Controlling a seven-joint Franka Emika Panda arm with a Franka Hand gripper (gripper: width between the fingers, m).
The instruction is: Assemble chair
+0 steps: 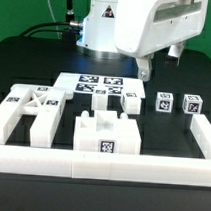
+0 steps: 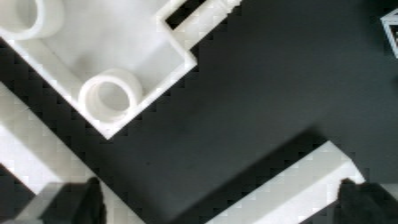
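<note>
The chair's white tagged pieces lie loose on the black table. A frame piece (image 1: pixel 28 114) is at the exterior view's left, and a blocky piece (image 1: pixel 104 133) sits front centre. Two small square posts (image 1: pixel 134 103) (image 1: pixel 164 103) (image 1: pixel 191 104) stand in a row at the right. My gripper (image 1: pixel 143 69) hangs above the table in front of the posts, near the front right corner of the rails. In the wrist view a white piece with a round socket (image 2: pixel 111 95) lies beyond the gripper (image 2: pixel 214 202). The fingertips (image 2: pixel 75 200) stand wide apart with nothing between them.
Long white border rails run along the front (image 1: pixel 100 169) and the right side (image 1: pixel 203 141). The robot base (image 1: pixel 103 28) stands at the back centre. White bands (image 2: pixel 294 170) cross the black table near the fingers in the wrist view.
</note>
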